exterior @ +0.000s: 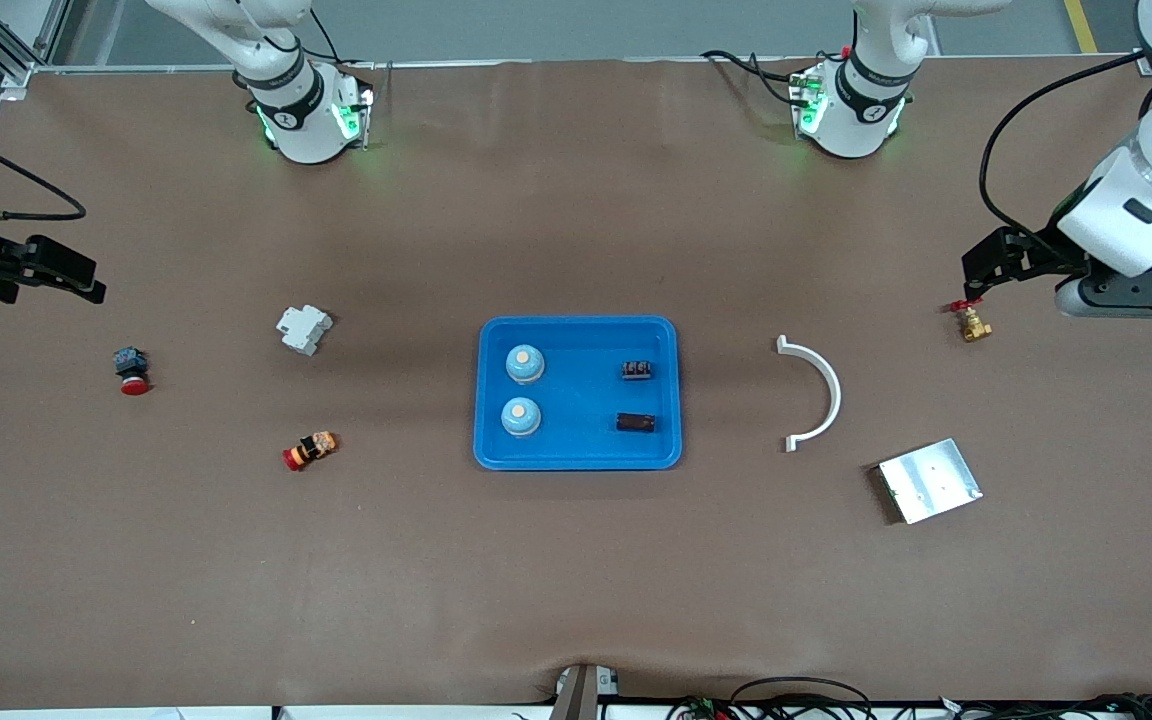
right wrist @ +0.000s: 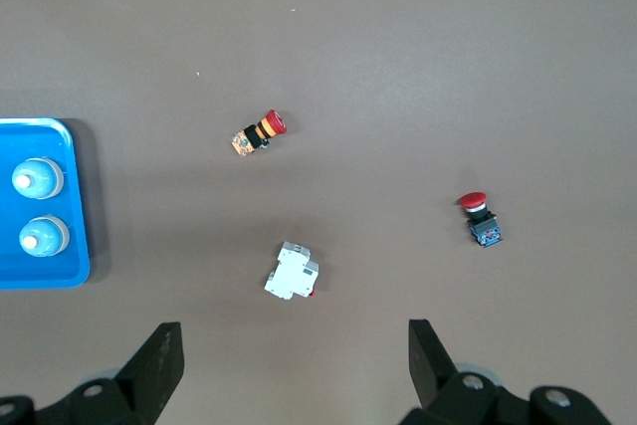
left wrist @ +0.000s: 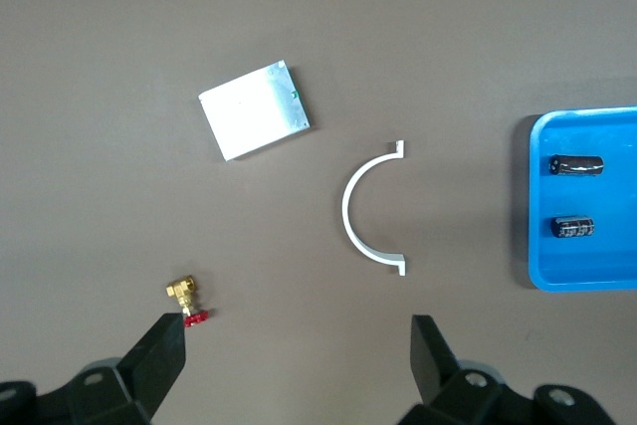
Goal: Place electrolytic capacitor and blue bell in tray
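Around the blue tray [exterior: 577, 333] we see loose parts on the desk: toward the right arm's end, a white circuit breaker [exterior: 303, 328], a red push button [exterior: 132, 370] and a red-and-orange button [exterior: 310, 449]; toward the left arm's end, a white curved bracket [exterior: 817, 394], a silver plate [exterior: 929, 480] and a brass valve [exterior: 972, 322]. None crowds the tray. Inside it sit two blue bells [exterior: 525, 364] and two dark capacitors [exterior: 637, 422]. The left tool [left wrist: 299, 340] hangs wide near the valve; the right tool [right wrist: 289, 345] hangs wide near the push button.

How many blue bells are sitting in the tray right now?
2. Both stand in the tray at the end toward the right arm: one blue bell farther from the front camera, the other blue bell nearer to it. No others show on the table.
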